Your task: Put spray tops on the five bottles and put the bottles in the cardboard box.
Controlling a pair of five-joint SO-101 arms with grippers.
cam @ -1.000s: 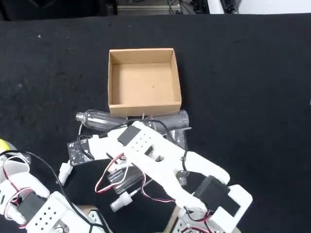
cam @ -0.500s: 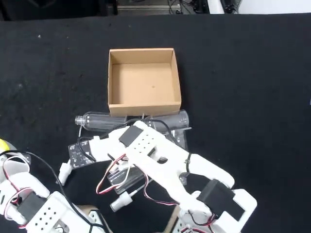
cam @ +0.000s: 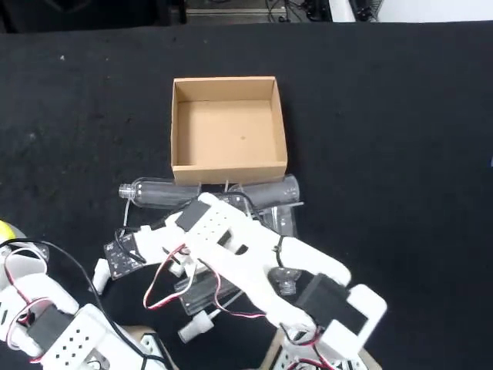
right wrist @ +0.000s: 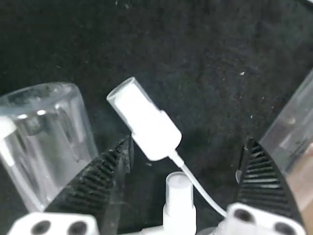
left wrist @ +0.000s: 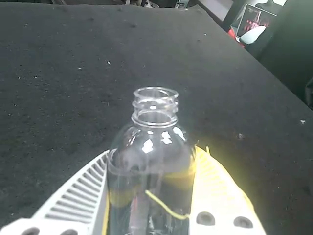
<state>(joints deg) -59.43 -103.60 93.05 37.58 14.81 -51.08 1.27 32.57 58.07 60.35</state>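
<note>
Capping step: the left gripper pinches an uncapped bottle. The right gripper, jaws spread, straddles a spray top lying on the table. The next move is probably closing on the top.

The cardboard box stands open on the black tabletop; clear bottles lie just beside its near wall; a white arm stretches over them; a spray top lies nearby.
</note>
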